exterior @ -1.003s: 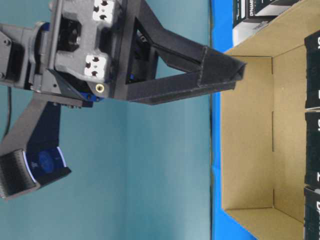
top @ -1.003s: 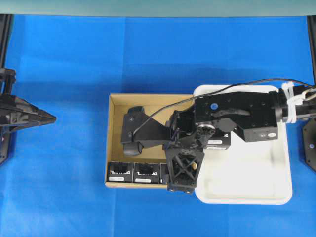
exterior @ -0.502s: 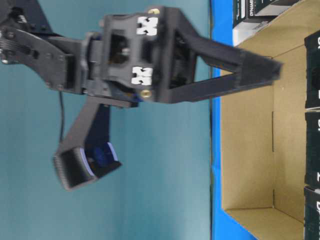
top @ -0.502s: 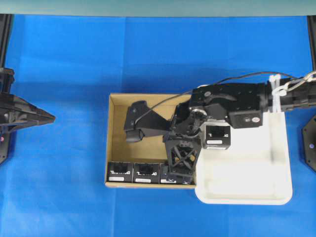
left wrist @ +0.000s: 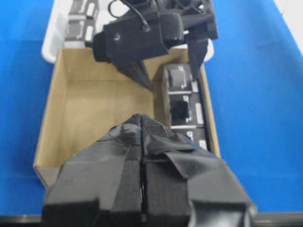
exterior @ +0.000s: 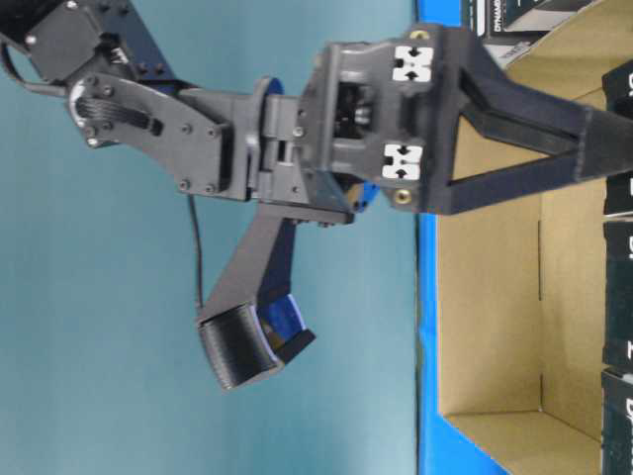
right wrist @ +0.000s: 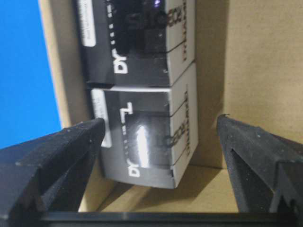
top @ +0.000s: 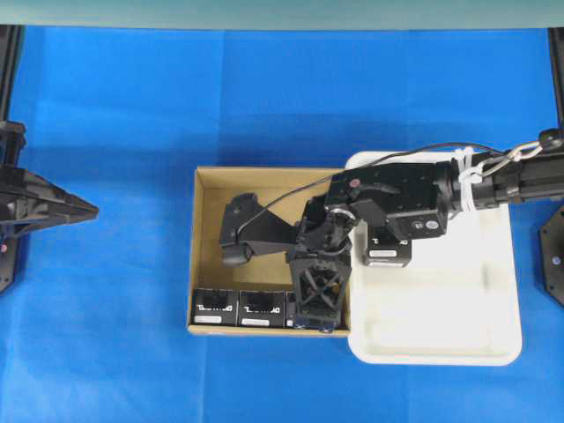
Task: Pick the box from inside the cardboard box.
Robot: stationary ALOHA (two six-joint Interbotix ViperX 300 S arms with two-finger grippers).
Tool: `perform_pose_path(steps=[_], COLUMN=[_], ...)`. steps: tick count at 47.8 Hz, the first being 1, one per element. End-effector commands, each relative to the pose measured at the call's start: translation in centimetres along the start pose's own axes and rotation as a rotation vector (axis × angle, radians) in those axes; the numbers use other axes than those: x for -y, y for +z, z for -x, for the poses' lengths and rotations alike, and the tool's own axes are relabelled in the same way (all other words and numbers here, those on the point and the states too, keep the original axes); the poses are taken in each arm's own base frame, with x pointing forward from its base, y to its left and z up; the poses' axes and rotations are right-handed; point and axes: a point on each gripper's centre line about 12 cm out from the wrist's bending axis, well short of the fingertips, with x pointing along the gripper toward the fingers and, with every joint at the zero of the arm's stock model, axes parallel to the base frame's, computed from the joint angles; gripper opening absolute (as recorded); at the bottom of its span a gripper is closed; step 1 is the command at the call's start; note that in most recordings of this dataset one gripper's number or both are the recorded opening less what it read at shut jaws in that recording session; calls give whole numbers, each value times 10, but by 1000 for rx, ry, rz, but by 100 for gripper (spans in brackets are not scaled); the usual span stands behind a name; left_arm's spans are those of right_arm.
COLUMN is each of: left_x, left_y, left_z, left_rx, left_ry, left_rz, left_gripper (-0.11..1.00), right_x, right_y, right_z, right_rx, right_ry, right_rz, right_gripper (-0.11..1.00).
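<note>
Here the box (right wrist: 144, 142) lies between the spread right pincer (right wrist: 161, 156) fingers.

Right arm (top: 397, 198): matte black, boxy links with small screws; reddish dot on top of one link. Thin black cable loops along it, white zip ties near the wrist end. Right hand (exterior: 415, 267): black truss-like fingers, ribbed camera housing on a bracket, white-marked slots and a brass-coloured insert on the body. Left hand (left wrist: 142, 156): black, fingers wrapped in black tape.
</note>
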Motion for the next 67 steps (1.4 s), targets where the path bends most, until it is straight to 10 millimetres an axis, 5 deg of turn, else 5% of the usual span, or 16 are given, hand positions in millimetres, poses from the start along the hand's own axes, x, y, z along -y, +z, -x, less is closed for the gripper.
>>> perform_pose_path(steps=[1,25,67], left_x=[0,0,0], left_y=[11,10,9], left_z=[1,1,1], left_rx=[20,9,8], left_ry=[-1,0,0], left_rz=[-2,-2,-2], left_gripper=[-7,-7,-7], right_x=[0,17,87], right_y=[0,-9,-5], right_z=[-4,-3,29], right_rx=[5,3,48], right_ry=[2,-18,-99], right_rz=[-3,-36,-112], right_gripper=[100,99,99])
